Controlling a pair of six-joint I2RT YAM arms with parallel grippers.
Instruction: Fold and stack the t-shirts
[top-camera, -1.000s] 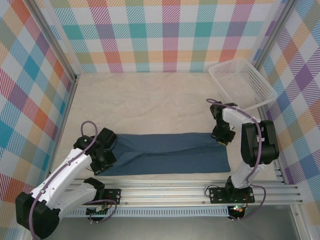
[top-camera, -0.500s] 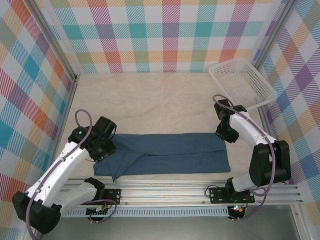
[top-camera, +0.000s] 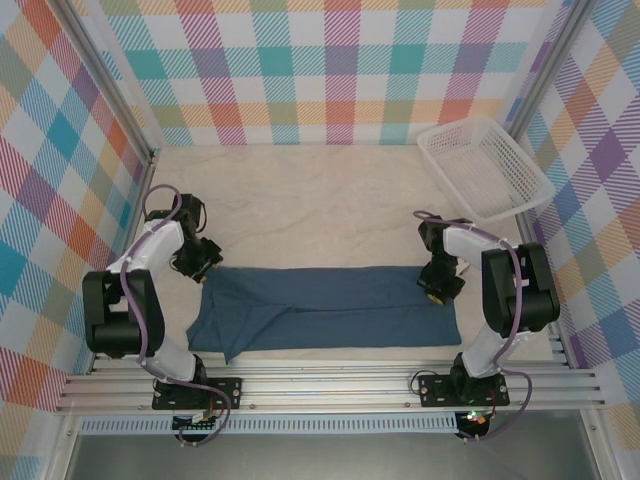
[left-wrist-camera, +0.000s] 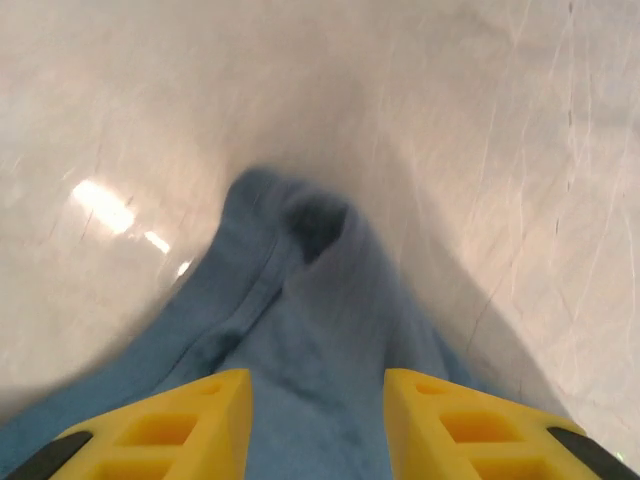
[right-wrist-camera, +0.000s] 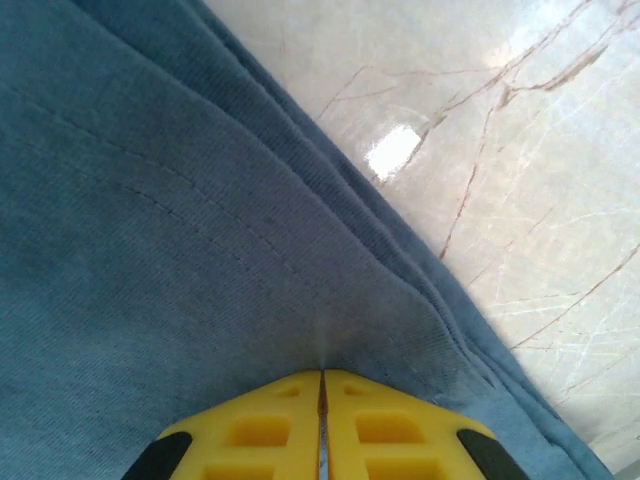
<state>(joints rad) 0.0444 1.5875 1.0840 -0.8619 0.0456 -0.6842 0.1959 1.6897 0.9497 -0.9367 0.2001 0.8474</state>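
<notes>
A slate-blue t-shirt (top-camera: 330, 305) lies folded lengthwise on the table (top-camera: 300, 200). The left claw (left-wrist-camera: 318, 400) hangs part-open, empty, over one end. The right claw (right-wrist-camera: 322, 385) rests shut and empty on the other.

Pale marbled counter (top-camera: 300, 200), slate-blue t-shirt (top-camera: 330, 305) folded into a long strip, lying flat near the front edge. White mesh basket (top-camera: 485, 168) sits far right, maybe tilted, hard to tell.

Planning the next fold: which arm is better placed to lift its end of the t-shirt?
Left. The right gripper is shut, resting empty on the t-shirt near its right end; the left gripper hangs open over the fabric, gripping nothing.
</notes>
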